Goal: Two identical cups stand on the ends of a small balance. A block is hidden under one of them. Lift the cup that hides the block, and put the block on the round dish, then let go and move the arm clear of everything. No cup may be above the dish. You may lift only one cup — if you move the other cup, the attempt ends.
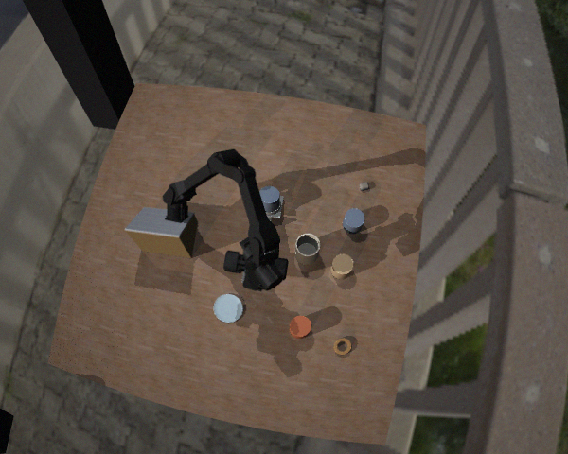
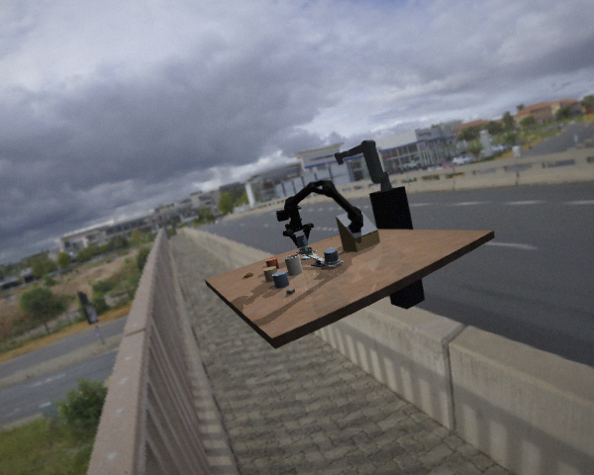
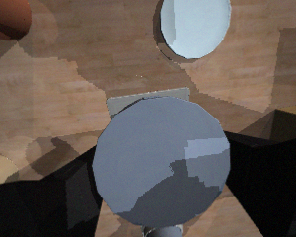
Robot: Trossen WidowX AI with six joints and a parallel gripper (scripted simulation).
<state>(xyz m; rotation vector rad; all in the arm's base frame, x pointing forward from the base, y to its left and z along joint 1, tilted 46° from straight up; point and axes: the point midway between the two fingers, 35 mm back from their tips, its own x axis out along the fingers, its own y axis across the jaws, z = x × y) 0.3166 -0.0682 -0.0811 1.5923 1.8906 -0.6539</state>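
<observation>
My gripper (image 2: 301,238) (image 3: 153,137) is shut on a blue-grey cup (image 3: 153,143), with a black finger on each side. The cup looks raised a little above its end of the balance (image 3: 180,94), whose pale plate shows behind it in the wrist view. The other blue-grey cup (image 1: 270,198) (image 2: 331,255) stands on the opposite end. The pale blue round dish (image 1: 228,308) (image 3: 194,25) lies near the gripper with nothing on it. The hidden block cannot be seen; the held cup and the arm cover that end.
A hollow grey cylinder (image 1: 307,257) (image 2: 293,265), a blue cylinder (image 1: 353,220) (image 2: 280,279), a tan cylinder (image 1: 343,265) and an orange-red cylinder (image 1: 300,326) stand beyond the balance. A ring (image 1: 335,346) and a small grey piece (image 1: 363,185) lie farther out. The arm stands on a box (image 1: 162,241).
</observation>
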